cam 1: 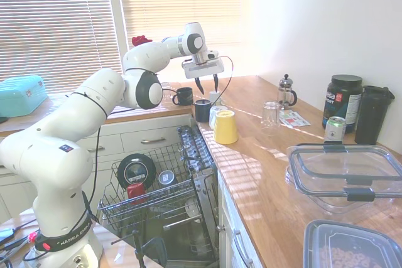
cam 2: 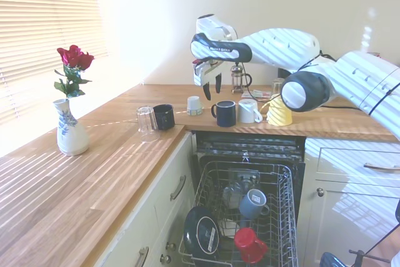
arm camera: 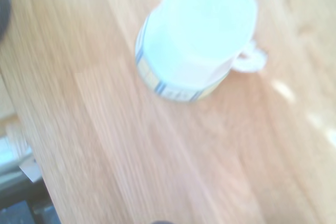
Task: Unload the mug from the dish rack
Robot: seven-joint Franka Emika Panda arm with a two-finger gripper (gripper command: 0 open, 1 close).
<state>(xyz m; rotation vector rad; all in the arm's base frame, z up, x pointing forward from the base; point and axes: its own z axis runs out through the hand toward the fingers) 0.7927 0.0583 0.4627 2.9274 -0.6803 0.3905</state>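
Hanging in the upper middle of the first outside view, the claw was open and held nothing. The mug stood upright on the worktop, just left of the yellow cup and well apart from the dish rack at the lower left. So the job looked almost done. A small white cup sat upside down right under the claw. A good next move would have been to go straight up, slowly, with the fingers wide, so nothing bumped the white cup or tipped the mug
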